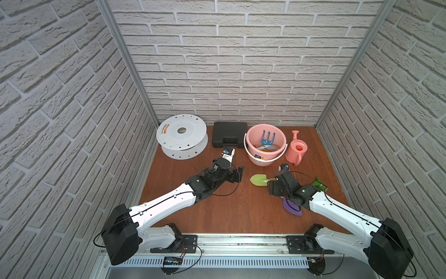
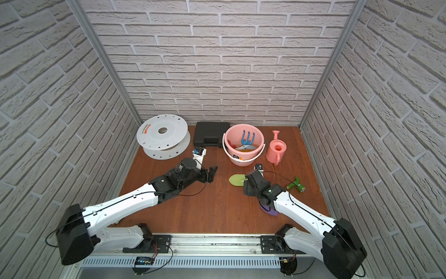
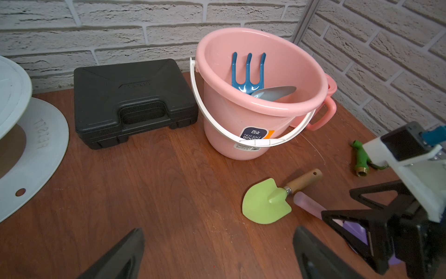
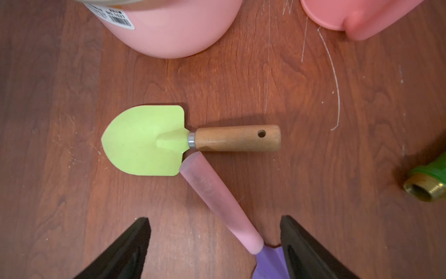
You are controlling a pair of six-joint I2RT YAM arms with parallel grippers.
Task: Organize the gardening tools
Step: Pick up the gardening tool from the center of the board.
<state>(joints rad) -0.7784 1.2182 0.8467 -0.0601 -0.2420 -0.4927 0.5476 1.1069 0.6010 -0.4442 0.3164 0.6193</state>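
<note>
Jaws of the right gripper (image 4: 214, 218) stand wide apart over the brown wooden table (image 3: 169, 193), holding nothing. The purple plastic trowel with the soft pink handle (image 4: 217, 200) lies flat below, its handle running between the two jaws. I think the step now is picking this trowel up. Next the jaws should go down and squeeze the pink handle. Its tip seems to touch the light-green trowel with the wooden handle (image 4: 169, 141), so that one may get bumped. The left gripper (image 3: 218, 229) hangs nearby, jaws wide and empty. Farther back stands the round pink plastic bucket (image 3: 224, 125), with the blue plastic fork (image 3: 247, 72) and a grey-blue trowel (image 3: 275, 93) inside. The pink watering can (image 1: 298, 149) stands just beside it.
</note>
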